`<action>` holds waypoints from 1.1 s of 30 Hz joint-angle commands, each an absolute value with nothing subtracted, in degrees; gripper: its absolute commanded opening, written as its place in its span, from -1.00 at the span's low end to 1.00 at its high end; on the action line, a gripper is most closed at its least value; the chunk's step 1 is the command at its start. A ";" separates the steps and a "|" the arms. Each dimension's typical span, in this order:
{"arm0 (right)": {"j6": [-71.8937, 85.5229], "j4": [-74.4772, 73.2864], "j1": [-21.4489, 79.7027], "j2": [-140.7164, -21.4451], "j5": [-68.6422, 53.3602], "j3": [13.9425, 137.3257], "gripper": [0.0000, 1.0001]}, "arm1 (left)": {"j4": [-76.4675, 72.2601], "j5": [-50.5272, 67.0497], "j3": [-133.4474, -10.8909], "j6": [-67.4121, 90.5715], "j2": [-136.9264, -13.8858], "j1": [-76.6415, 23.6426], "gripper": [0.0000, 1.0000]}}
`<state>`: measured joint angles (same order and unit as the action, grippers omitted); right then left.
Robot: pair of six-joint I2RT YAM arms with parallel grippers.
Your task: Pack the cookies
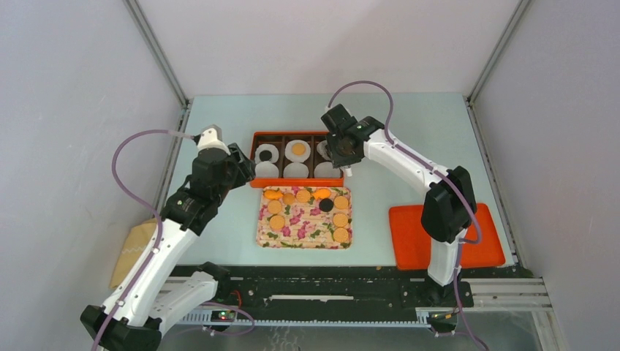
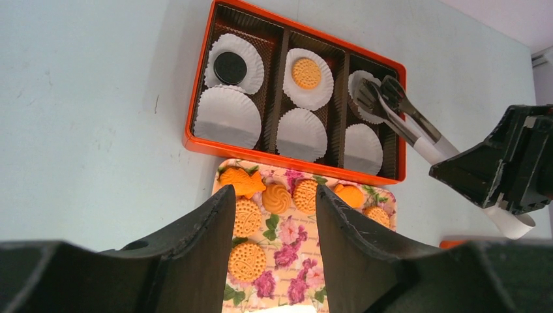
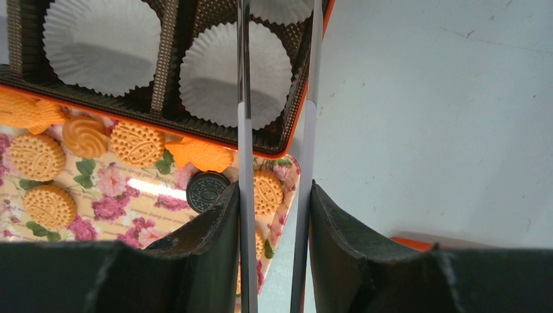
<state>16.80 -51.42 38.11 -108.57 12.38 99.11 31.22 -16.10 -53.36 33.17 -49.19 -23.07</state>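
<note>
While most of the cookies lie loose on a flowered tray near the middle of the table, two already sit in the orange box just behind it. Cookies are small flat rounds, mostly golden-orange with stamped or ridged faces; one is a swirl shape, one or two are fish-like. A few are black: one on the tray among the orange ones, one in the box.

Box has three dark columns holding white pleated paper cups. Black cookie rests in the far-left cup, an orange cookie in the far-middle cup. The near-row cups hold nothing.

Right gripper is clamped on a pair of metal tongs; the two bright blades run out between its fingers. Tong tips reach into the right column of the box, over the far cup there.

Left gripper hangs by the box's left end, jaws apart, nothing between them.

An orange lid lies flat on the table to the right, well apart from the tray.
</note>
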 commanded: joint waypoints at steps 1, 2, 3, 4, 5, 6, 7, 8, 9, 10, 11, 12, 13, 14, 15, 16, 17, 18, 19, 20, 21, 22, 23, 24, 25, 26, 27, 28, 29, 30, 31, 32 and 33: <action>15.41 -49.37 37.71 -107.84 13.58 101.60 -0.58 | 29.37 -16.25 -54.44 31.96 -49.84 -22.50 0.08; 15.53 -49.35 37.71 -107.72 13.62 101.49 -0.40 | 29.26 -15.99 -54.40 31.99 -49.98 -22.55 0.08; 15.44 -49.13 37.71 -107.49 13.56 101.30 -0.30 | 29.15 -15.73 -54.33 32.00 -50.08 -22.51 0.08; 15.31 -48.87 37.71 -107.19 13.39 101.02 -0.25 | 29.03 -15.39 -54.25 31.96 -50.13 -22.54 0.08; 15.30 -48.75 37.78 -106.84 13.41 101.06 -0.19 | 28.84 -15.12 -54.17 31.99 -50.24 -22.51 0.08; 15.37 -48.78 37.79 -106.49 13.44 101.02 -0.12 | 28.84 -14.92 -54.04 31.99 -50.23 -22.54 0.08; 15.36 -48.86 37.79 -106.16 13.41 101.15 -0.06 | 28.79 -14.70 -54.03 32.00 -50.22 -22.51 0.08; 15.51 -48.94 37.79 -105.86 13.51 101.24 -0.01 | 28.75 -14.39 -53.98 31.97 -50.21 -22.50 0.08; 15.47 -48.95 37.79 -105.44 13.42 101.18 0.01 | 28.70 -14.07 -53.97 31.93 -50.13 -22.50 0.09; 15.38 -48.93 37.79 -104.97 13.16 101.21 0.01 | 28.67 -13.74 -54.03 31.84 -50.10 -22.50 0.09; 15.42 -49.00 37.84 -104.48 13.13 101.20 0.01 | 28.58 -13.31 -54.05 31.90 -49.98 -22.50 0.09; 15.58 -49.33 37.94 -103.91 13.06 101.32 0.01 | 28.50 -13.12 -54.03 31.88 -49.86 -22.57 0.10; 15.52 -49.44 38.09 -103.30 12.90 101.29 0.02 | 28.41 -12.76 -54.12 31.83 -49.79 -22.51 0.10; 15.63 -49.65 38.26 -102.55 12.96 101.31 0.02 | 28.44 -12.56 -54.12 31.75 -49.71 -22.52 0.11; 15.91 -50.18 38.62 -101.76 13.04 101.42 0.01 | 28.36 -12.40 -54.21 31.73 -49.66 -22.50 0.11; 16.03 -50.81 39.20 -100.74 13.17 101.26 -0.01 | 28.37 -12.33 -54.29 31.72 -49.59 -22.50 0.11; 16.16 -51.25 40.02 -99.35 13.63 101.06 -0.02 | 28.36 -12.35 -54.31 31.74 -49.46 -22.50 0.12; 16.29 -51.65 41.29 -97.16 14.37 100.67 -0.02 | 28.39 -12.39 -54.34 31.77 -49.34 -22.50 0.11; 16.34 -52.08 42.78 -95.41 15.19 100.22 -0.03 | 28.43 -12.68 -54.43 31.75 -49.12 -22.50 0.11; 16.47 -52.53 44.77 -93.50 16.22 99.59 -0.04 | 28.59 -13.03 -54.52 31.75 -48.99 -22.50 0.11; 16.89 -53.13 47.66 -91.71 17.16 98.82 -0.04 | 28.75 -13.49 -54.62 31.73 -48.90 -22.51 0.11; 17.42 -53.81 49.75 -89.91 17.67 97.95 -0.04 | 29.00 -13.84 -54.78 31.81 -48.91 -22.48 0.11; 18.16 -54.32 52.16 -88.20 17.82 96.40 -0.04 | 29.27 -14.00 -54.98 31.89 -49.07 -22.38 0.11; 19.13 -54.73 54.49 -86.62 17.67 95.40 -0.05 | 29.49 -13.84 -55.04 32.10 -49.46 -22.19 0.11; 20.20 -55.02 56.61 -85.03 17.14 93.44 -0.05 | 29.71 -13.50 -55.18 32.35 -49.90 -21.97 0.11; 21.69 -55.24 58.90 -83.64 16.64 90.47 -0.06 | 29.85 -13.19 -55.19 32.73 -50.26 -21.89 0.11; 23.19 -55.23 61.00 -82.12 16.32 88.15 -0.06 | 29.81 -12.90 -55.11 33.08 -50.60 -21.81 0.10; 24.41 -55.06 63.35 -80.73 16.25 85.52 -0.06 | 29.75 -12.68 -54.88 33.50 -50.82 -21.80 0.10; 26.31 -55.12 65.46 -79.58 16.06 83.27 -0.06 | 29.53 -12.50 -54.62 33.73 -50.88 -21.80 0.10; 27.14 -55.04 67.42 -78.55 15.90 81.24 -0.06 | 29.43 -12.42 -54.29 34.02 -50.84 -21.80 0.10; 28.41 -54.90 69.20 -77.81 15.29 79.35 -0.06 | 29.23 -12.32 -53.97 34.23 -50.81 -21.80 0.10; 29.78 -54.81 70.73 -77.37 14.58 77.96 -0.06 | 29.10 -12.23 -53.82 34.44 -50.74 -21.80 0.09; 31.26 -54.39 72.43 -77.15 14.03 76.53 -0.05 | 29.14 -12.17 -53.63 34.52 -50.63 -21.80 0.10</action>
